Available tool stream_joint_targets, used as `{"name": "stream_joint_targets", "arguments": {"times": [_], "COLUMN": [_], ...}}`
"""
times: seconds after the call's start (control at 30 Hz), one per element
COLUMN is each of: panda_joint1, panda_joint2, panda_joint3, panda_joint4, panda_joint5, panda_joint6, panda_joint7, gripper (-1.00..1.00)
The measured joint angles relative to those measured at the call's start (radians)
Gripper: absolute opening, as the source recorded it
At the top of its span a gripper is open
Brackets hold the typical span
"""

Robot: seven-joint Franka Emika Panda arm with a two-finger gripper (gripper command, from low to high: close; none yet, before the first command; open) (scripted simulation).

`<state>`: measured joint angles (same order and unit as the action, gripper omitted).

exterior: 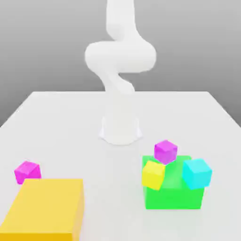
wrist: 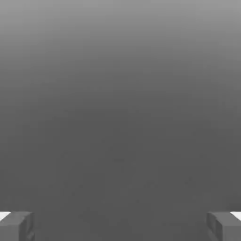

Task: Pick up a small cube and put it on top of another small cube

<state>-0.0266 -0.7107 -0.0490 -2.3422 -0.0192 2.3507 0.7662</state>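
Gripper [wrist: 120, 226] spread wide, holding nothing; cubes unmarked, no labels or writing anywhere.

Hand view: two grey fingertips [wrist: 16, 226] at opposite lower corners, blank grey between. Exterior view: white arm [exterior: 120, 84] upright at centre of white table [exterior: 56, 122]. Small magenta cube [exterior: 27, 172] at lower left, just behind big yellow block [exterior: 44, 209]. Lower right: green block [exterior: 174, 193], with a violet cube [exterior: 165, 151] at its far edge, yellow cube [exterior: 153, 174] and cyan cube [exterior: 196, 172] on top of it.
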Motion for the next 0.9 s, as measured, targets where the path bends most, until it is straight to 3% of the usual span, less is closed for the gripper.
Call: {"name": "stream_joint_targets", "arguments": {"times": [0.4, 0.67, 0.77, 0.9], "panda_joint1": [-0.144, -0.271, -0.333, -0.460], "panda_joint2": [0.433, 0.736, 0.853, 0.998], "panda_joint3": [-0.269, -0.411, -0.373, -0.212], "panda_joint4": [-0.206, -0.341, -0.356, -0.328], "panda_joint5": [-0.021, 0.101, 0.213, 0.377], "panda_joint6": [0.249, 0.412, 0.480, 0.587], "panda_joint7": [-0.218, -0.459, -0.572, -0.700], "gripper": [0.00, 0.00, 0.00, 0.00]}}
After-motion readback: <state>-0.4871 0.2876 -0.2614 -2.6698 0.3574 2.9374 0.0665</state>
